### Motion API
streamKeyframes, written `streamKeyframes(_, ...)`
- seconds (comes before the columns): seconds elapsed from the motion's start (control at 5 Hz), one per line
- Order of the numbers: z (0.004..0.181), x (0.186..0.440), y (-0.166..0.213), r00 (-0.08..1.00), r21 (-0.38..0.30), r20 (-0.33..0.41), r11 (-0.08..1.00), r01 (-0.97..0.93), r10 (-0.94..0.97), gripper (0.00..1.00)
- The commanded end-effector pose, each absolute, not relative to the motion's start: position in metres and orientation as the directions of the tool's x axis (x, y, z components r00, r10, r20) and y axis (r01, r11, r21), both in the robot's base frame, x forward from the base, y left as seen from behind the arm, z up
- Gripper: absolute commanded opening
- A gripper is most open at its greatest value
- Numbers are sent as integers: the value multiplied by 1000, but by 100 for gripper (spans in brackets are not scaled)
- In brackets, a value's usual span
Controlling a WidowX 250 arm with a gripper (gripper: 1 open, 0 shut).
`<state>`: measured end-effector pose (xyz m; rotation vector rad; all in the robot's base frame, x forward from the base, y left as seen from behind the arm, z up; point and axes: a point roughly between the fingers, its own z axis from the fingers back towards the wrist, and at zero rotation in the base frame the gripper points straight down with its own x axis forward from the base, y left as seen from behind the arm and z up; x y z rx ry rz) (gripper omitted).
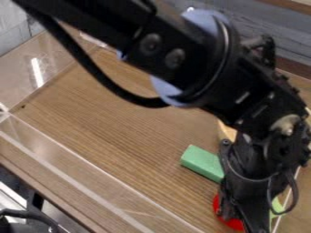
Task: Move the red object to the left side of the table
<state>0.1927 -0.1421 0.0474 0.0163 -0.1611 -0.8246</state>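
Note:
The red object [224, 207] lies at the near right of the table [109, 109], and only a red sliver of it shows beside the black fingers. My gripper [246, 207] points straight down over it with its fingers still open around it. The bulky dark arm covers most of the fruit and the right side of the view. The fruit still rests at table level.
A flat green block [202, 162] lies just left of and behind the gripper. A tan edge of the wooden bowl [226, 135] peeks out behind the arm. Low clear acrylic walls [49, 155] edge the tabletop. Bare wood stretches toward the left.

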Motion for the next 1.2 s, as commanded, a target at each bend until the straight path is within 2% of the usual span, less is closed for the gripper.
streamKeyframes(0.0,49,194,-145,648,88,187,670,737,-738,0)
streamKeyframes(0.2,41,193,-147,628,87,209,654,752,-750,0)
streamKeyframes(0.4,35,190,-143,629,81,204,653,753,-750,100)
streamKeyframes(0.6,31,190,-139,646,85,202,670,737,-736,0)
streamKeyframes(1.0,25,188,-133,675,91,204,700,709,-709,0)
